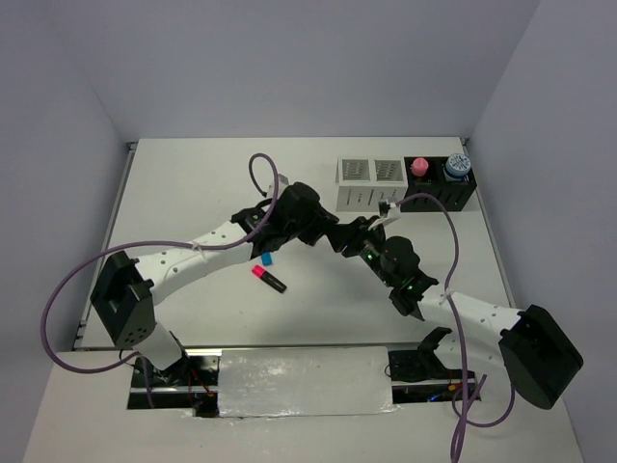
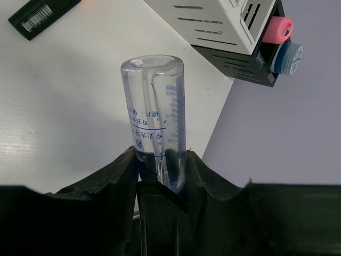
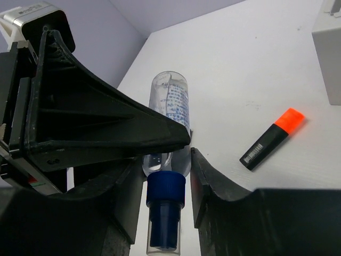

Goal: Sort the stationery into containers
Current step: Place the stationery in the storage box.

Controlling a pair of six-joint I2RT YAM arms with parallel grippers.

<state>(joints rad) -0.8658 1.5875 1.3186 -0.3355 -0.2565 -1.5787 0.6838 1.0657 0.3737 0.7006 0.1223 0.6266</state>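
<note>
Above worktop (image 1: 193, 193): left end effector (image 2: 161, 154) clamps clear bottle (image 2: 154, 106); right end effector (image 3: 164, 160) flanks blue cap (image 3: 165, 189), grip unclear; early release risks drop.

White links (image 1: 198, 258); black joints (image 1: 120, 307); purple cables (image 1: 45, 318)

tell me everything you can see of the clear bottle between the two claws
The clear bottle is a see-through, plastic-looking cylinder with a rounded end, blue printed text on its side and a dark blue cap. The left claw clamps its body near the capped end, and the rounded end sticks out free. The right claw flanks the cap end; whether it touches is unclear.
</note>
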